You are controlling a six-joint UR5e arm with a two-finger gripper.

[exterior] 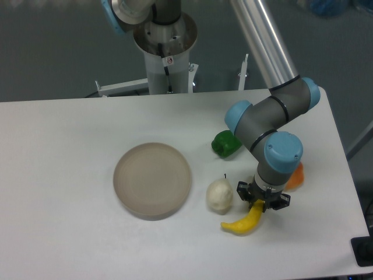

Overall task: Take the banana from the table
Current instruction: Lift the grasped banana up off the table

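Claw (261, 200) of the grey and blue arm sits low over the upper end of the bright yellow, curved plastic banana (245, 220), its dark fingers drawn in against the fruit on either side, pinching it. The banana lies on the large white matte table (64, 175) near the front right edge, its lower end curling out to the left below the claw. Just left of the claw stands a whitish pear (219, 195) with a short stem, close to the banana but whether they touch cannot be told. A small orange fruit (295, 177) peeks out behind the arm's wrist on the right. A green pepper (225, 144) lies further back, and a round grey-beige plate (152, 179) rests left of the pear
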